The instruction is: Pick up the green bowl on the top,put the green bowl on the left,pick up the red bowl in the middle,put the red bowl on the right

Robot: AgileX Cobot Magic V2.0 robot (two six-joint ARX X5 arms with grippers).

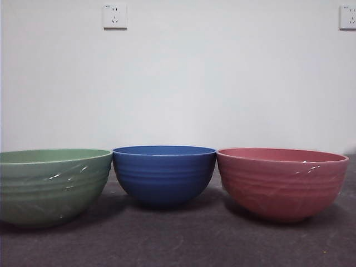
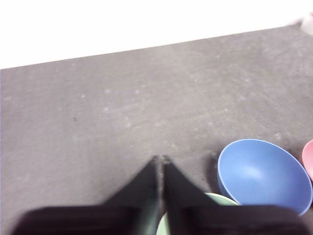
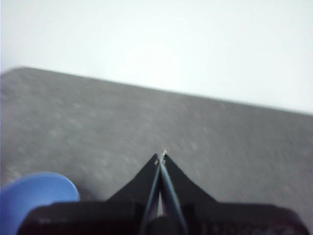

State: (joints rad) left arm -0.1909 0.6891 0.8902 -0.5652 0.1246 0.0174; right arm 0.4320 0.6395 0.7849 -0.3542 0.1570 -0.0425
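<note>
Both tools closed above grey table (image 1: 178, 245); white wall (image 1: 222, 83) behind.

The green bowl (image 1: 53, 186) is muted green with whitish scuffs, the blue bowl (image 1: 164, 175) deep blue, and the red bowl (image 1: 281, 183) dusty pinkish-red, all faintly ridged, on a speckled dark grey table (image 1: 178, 239).
</note>
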